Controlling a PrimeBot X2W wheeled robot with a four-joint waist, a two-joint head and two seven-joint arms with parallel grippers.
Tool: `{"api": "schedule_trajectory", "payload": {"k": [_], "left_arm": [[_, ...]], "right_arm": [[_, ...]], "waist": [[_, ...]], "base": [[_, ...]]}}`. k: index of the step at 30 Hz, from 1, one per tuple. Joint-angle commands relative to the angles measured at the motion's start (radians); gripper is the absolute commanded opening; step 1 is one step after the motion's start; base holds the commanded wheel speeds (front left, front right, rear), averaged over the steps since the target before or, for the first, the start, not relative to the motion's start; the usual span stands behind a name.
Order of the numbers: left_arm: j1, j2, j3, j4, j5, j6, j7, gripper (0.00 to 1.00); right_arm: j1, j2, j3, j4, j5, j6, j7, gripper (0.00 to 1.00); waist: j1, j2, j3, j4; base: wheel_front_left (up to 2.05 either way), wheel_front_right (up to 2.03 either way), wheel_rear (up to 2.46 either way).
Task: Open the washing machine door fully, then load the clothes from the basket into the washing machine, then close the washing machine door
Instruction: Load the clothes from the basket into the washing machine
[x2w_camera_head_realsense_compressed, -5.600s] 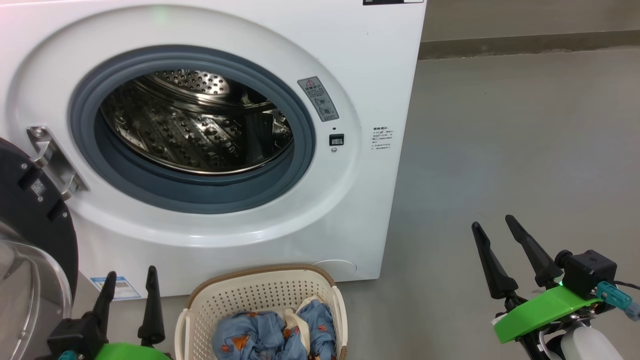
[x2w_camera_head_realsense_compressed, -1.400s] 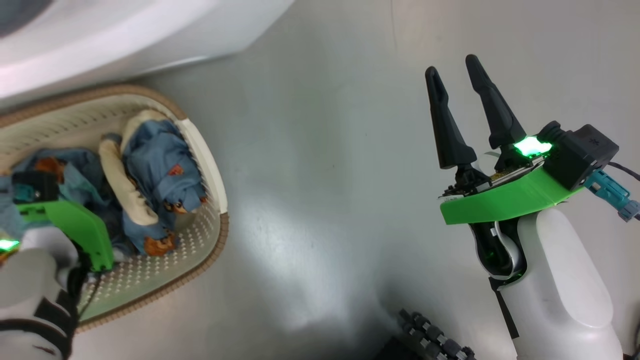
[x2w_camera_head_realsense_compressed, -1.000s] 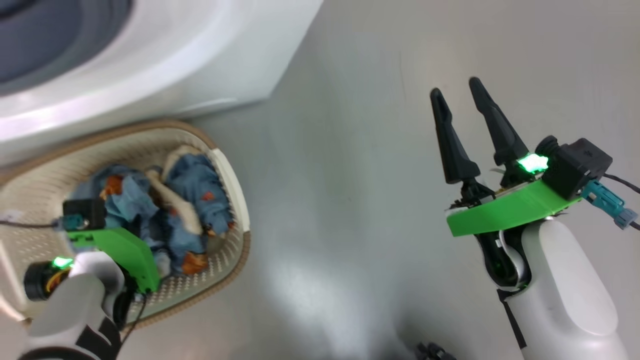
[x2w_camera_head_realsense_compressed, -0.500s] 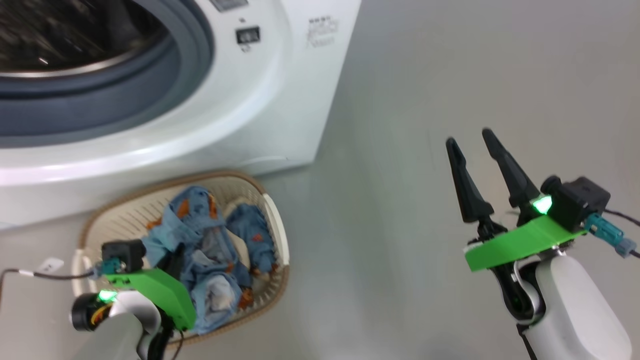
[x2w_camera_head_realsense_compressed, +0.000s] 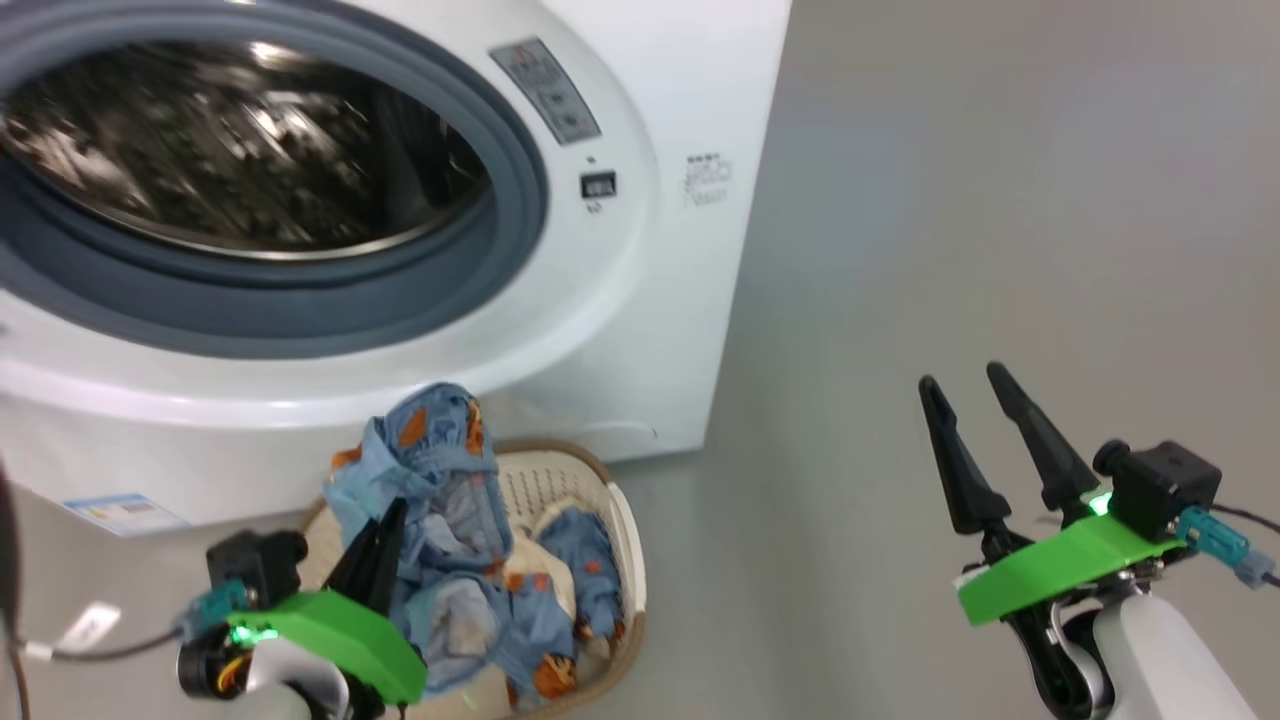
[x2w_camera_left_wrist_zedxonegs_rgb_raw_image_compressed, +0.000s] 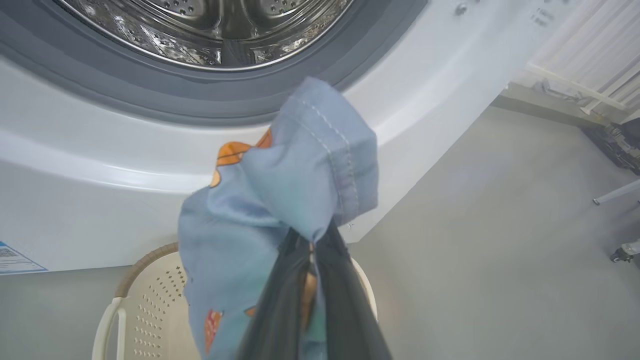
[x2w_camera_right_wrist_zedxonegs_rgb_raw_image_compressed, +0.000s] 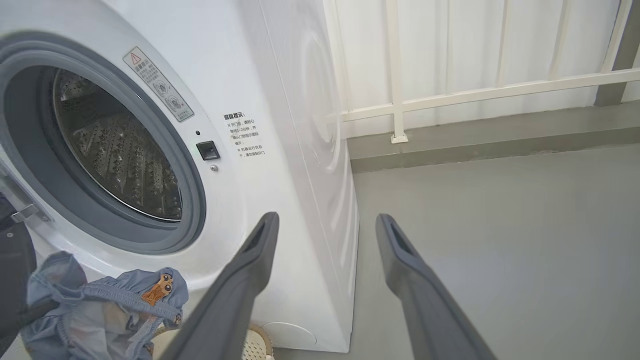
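The left fingers (x2w_camera_head_realsense_compressed: 392, 520) are pressed shut on a fold of the clothes (x2w_camera_head_realsense_compressed: 440, 470), a blue garment printed with small orange figures. In the left wrist view the cloth bunches over the fingertips and drapes down the left side of them. The held garment hangs lifted above the basket (x2w_camera_head_realsense_compressed: 622, 520), its lower end trailing down into it, and its top reaches the white lower front of the washing machine (x2w_camera_head_realsense_compressed: 640, 330), below the opening. More blue fabric with a cream-white part lies in the basket, which stands on the floor (x2w_camera_head_realsense_compressed: 950, 200) just before the machine.

The right fingers (x2w_camera_head_realsense_compressed: 942, 420) stand spread wide apart with nothing between them, off to the right over bare floor, well apart from the basket and the machine.

The machine's mouth is uncovered: the grey rubber ring (x2w_camera_head_realsense_compressed: 250, 310) and the perforated steel drum (x2w_camera_head_realsense_compressed: 230, 150) are in plain sight, and no clothing can be made out in the part of the drum that shows. In the right wrist view, the dark washing machine door (x2w_camera_right_wrist_zedxonegs_rgb_raw_image_compressed: 14, 255) stands swung away at the left of the opening. A small blue label (x2w_camera_head_realsense_compressed: 120, 512) sits low on the machine's front.
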Motion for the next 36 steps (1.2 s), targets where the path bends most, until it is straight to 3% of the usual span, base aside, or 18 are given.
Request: {"api": "schedule_trajectory", "payload": {"k": [1, 16, 28, 36], "left_arm": [[0.033, 0.019, 0.063, -0.072, 0.033, 0.014, -0.010, 0.00], [0.246, -0.033, 0.190, -0.407, 0.161, 0.065, -0.011, 0.00], [0.219, -0.044, 0.247, -0.373, 0.183, 0.052, -0.011, 0.00], [0.067, -0.044, 0.290, -0.262, 0.211, 0.052, -0.011, 0.00]], "right_arm": [[0.023, -0.014, 0.020, -0.018, 0.012, 0.010, -0.005, 1.00], [0.114, -0.033, -0.004, -0.015, 0.023, 0.010, -0.005, 1.00], [0.108, -0.051, 0.022, -0.012, 0.031, 0.010, -0.005, 1.00], [0.090, -0.061, 0.047, -0.007, 0.039, 0.010, -0.005, 1.00]], "waist": [[0.0000, 0.0000, -0.092, 0.049], [0.0000, 0.0000, -0.212, 0.079], [0.0000, 0.0000, -0.211, 0.064], [0.0000, 0.0000, -0.181, 0.028]], "base": [[0.00, 0.00, 0.00], [0.00, 0.00, 0.00], [0.00, 0.00, 0.00], [0.00, 0.00, 0.00]]}}
